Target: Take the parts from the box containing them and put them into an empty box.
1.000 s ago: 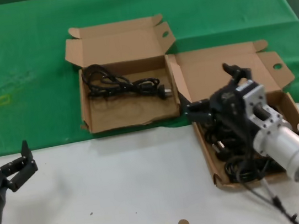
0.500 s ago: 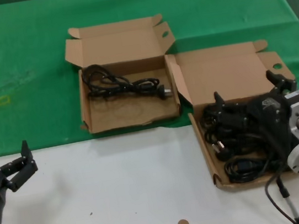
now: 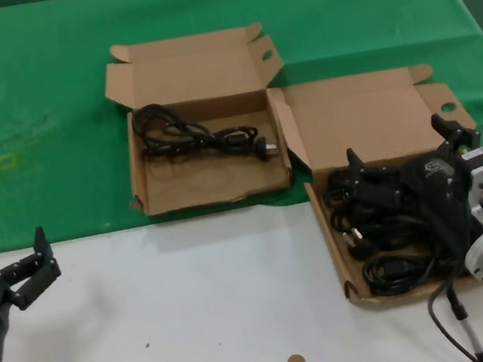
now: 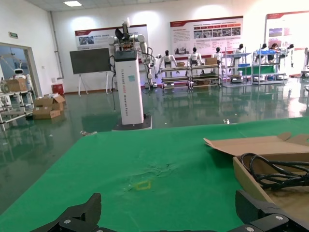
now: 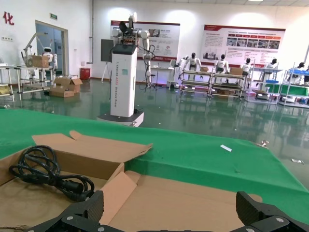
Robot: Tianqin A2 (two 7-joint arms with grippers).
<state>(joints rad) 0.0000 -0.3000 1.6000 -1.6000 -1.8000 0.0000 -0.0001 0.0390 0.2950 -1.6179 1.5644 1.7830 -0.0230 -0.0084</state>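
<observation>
There are two brown boxes on the worktop, partly on a green cloth. The box on the robot's right has a slanted side flap, and it is full of black power cords all heaped together. The other box, farther back and more to the left, has bent ears on its lid. It is not empty any more, because one coiled cord already lies inside it near the back wall. So one cord has been moved, and a whole pile is left to move. It looks like the job has only just begun. The right pincer hangs low over the full box, right above the pile. Its two fingers are spread wide apart and hold nothing. It is still and points forward, not down. The cords are tangled, so pulling one up might drag others along. The left pincer waits at the near left edge of the worktop, well away from both boxes. It is open too, and it is empty.
</observation>
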